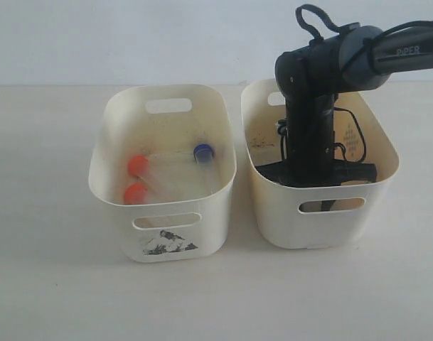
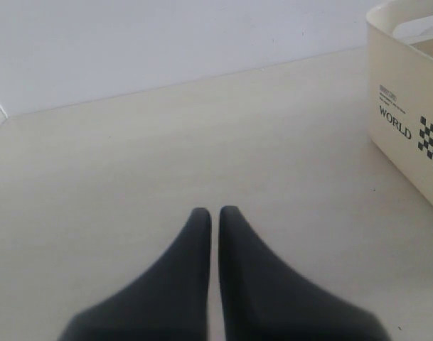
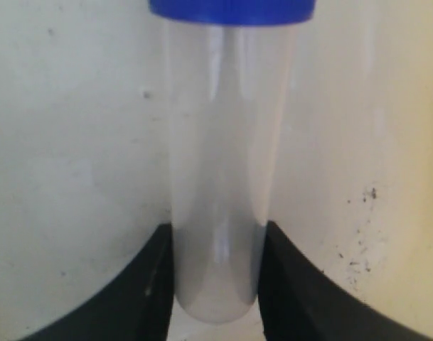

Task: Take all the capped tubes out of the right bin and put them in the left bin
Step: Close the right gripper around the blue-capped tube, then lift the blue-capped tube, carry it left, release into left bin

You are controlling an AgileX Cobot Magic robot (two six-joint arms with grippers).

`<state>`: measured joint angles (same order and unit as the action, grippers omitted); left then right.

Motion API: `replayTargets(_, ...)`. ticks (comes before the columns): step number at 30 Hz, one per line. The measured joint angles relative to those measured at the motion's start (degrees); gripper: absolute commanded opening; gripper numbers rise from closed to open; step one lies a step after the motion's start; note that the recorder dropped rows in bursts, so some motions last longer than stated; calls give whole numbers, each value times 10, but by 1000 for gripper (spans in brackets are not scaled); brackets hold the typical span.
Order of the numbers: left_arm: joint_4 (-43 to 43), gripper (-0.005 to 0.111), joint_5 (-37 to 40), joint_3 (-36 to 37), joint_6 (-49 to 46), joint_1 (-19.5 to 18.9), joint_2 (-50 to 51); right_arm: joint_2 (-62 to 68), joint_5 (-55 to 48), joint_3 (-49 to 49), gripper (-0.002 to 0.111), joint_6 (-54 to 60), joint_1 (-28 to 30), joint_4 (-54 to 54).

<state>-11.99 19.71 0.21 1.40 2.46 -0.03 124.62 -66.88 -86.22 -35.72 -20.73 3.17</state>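
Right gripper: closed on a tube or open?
Closed: right gripper clamps both sides of the blue-capped tube, down inside the right bin.

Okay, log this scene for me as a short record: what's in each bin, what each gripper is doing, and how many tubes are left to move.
left bin: two orange-capped tubes, one blue-capped tube
right bin: right arm reaching inside
right gripper: fingers against both sides of the last tube, which has a blue cap
left gripper: shut, empty, over the bare table
left to move: one tube
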Motion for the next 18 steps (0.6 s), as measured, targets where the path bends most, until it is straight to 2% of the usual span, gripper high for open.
replayTargets(9, 0, 4, 0, 0, 0, 0, 0, -12, 1, 3, 0, 81, 0, 6)
replayTargets(18, 0, 4, 0, 0, 0, 0, 0, -155, -28, -67, 0, 108, -4, -12)
